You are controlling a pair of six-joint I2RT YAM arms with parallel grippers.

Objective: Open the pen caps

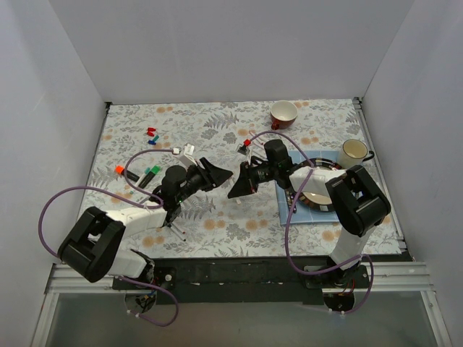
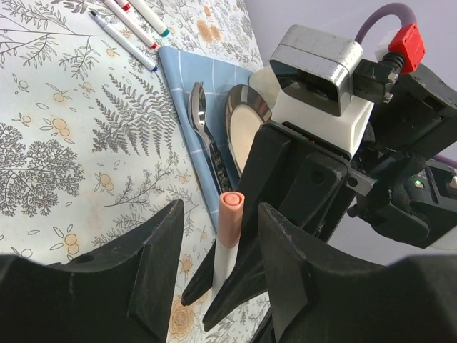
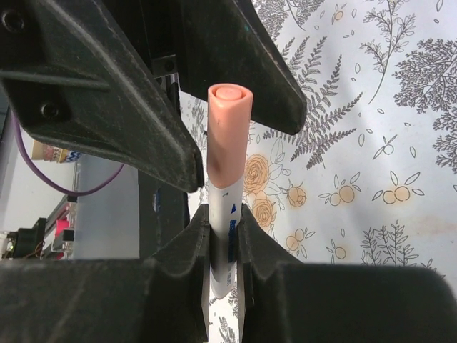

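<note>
Notice your right claw pinching a slim white pen by its smooth round barrel, above the middle of the floral tablecloth. The cap is a matte salmon-pink tube with a ringed flat end (seated on the barrel). Your left claw stands spread, its black wedge-shaped fingers at nine and three o'clock of the cap, with gaps showing. Red and blue caps lie loose toward ten o'clock.

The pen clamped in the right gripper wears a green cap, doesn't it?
Not quite: the cap is pale pink, not green, as the right wrist view shows. The pen is indeed clamped in the right gripper.
</note>
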